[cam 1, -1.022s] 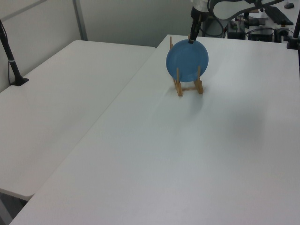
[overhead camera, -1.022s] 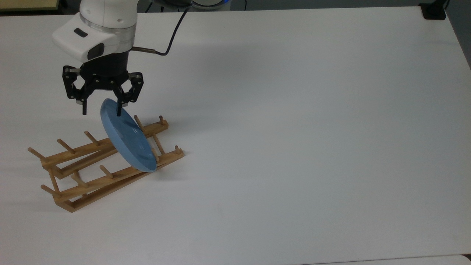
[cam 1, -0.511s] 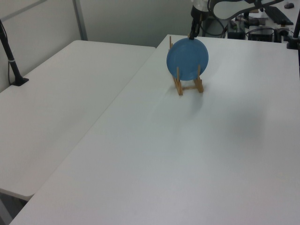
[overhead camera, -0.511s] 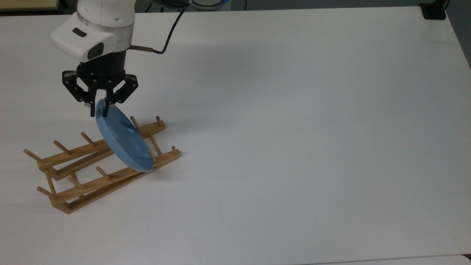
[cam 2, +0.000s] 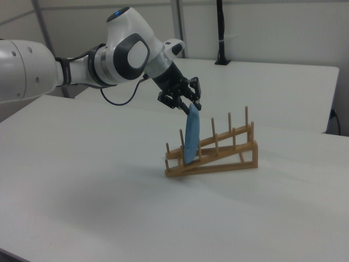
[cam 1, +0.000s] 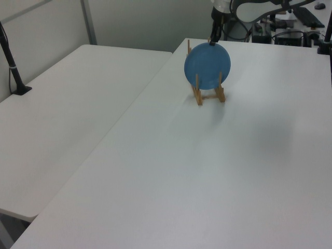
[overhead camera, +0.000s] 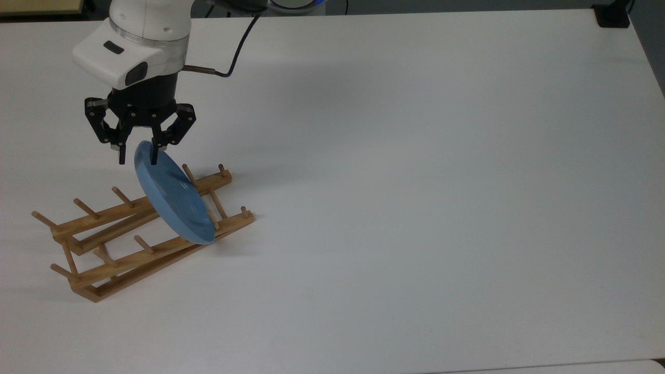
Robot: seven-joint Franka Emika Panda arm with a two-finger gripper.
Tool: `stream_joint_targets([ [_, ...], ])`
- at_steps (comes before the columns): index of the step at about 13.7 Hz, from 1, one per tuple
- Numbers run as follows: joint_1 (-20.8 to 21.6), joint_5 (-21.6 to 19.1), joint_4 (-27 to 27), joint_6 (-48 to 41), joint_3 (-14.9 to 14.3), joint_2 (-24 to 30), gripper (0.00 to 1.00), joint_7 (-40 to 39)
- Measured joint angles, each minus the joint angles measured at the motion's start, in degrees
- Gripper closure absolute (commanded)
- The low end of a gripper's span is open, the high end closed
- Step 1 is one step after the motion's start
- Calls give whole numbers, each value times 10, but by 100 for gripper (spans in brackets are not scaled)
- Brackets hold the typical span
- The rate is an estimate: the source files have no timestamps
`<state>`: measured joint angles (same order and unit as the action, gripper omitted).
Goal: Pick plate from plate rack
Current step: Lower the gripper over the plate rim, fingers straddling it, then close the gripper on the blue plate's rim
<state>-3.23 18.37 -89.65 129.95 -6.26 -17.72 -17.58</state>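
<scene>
- We see the plate [overhead camera: 174,197] standing on edge in the plate rack [overhead camera: 143,228], slotted between pegs near the top view's right end of the rack; in the right view it [cam 2: 191,135] sits near the low end of the rack [cam 2: 214,155], almost upright.
- Our pincer [overhead camera: 137,156] hangs over the plate's upper rim in the top view, its fingers apart by a modest gap: one finger [overhead camera: 154,154] lies in front of the blue face, the other stands clear on the top view's left of the rim. We cannot confirm any grip on the plate.
- In the right view the pincer [cam 2: 189,107] meets the top edge of the plate.
- In the left view the plate [cam 1: 207,66] faces us as a full blue disc on the rack [cam 1: 208,95].
- The rack rests on the white table [overhead camera: 415,182], at the top view's left side.
</scene>
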Motion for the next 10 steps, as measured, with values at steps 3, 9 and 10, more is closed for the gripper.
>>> stream_joint_targets([
  [3,0,0,0,0,0,0,53,0],
  [9,0,20,-4,0,0,-12,63,0],
  [10,0,25,-4,4,0,-16,72,0],
])
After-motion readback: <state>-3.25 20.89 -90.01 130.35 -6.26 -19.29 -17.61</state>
